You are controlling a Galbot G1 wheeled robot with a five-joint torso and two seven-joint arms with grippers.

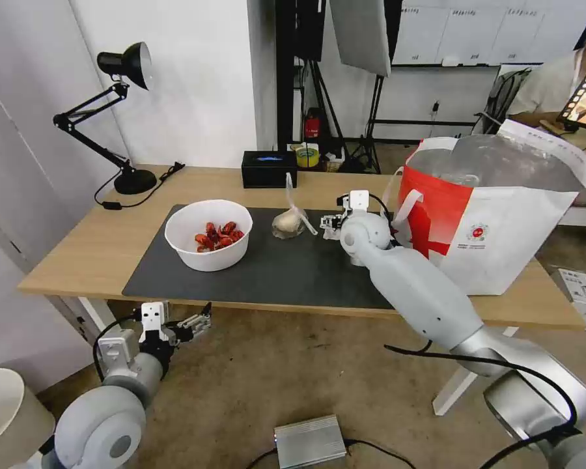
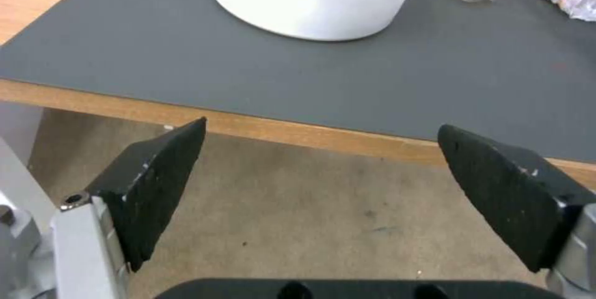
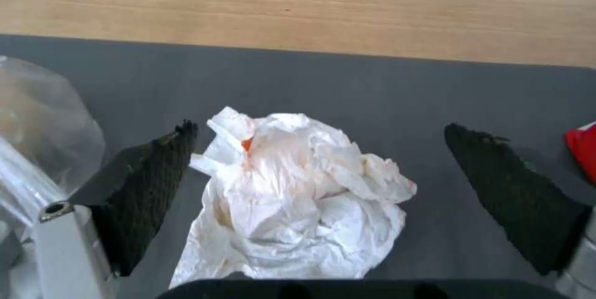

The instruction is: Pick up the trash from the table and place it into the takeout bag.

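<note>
Right wrist view has the crumpled tissue [image 3: 292, 196] lying on the dark mat [image 3: 348, 84] between the spread fingers of the right gripper [image 3: 316, 187], which grips nothing. Just beside it sits the knotted bag [image 1: 288, 223], then the white bowl [image 1: 208, 234]. On the surface's [image 1: 97, 247] right end stands the takeout bag [image 1: 495, 221]. Below the near edge, the left gripper [image 1: 198, 321] hangs open.

Smooth pale-grey rounded arm shells, silvery joint rings, looping black cables, white wrist blocks, black textured wedge-shaped fingertip pads [image 2: 155, 187].
</note>
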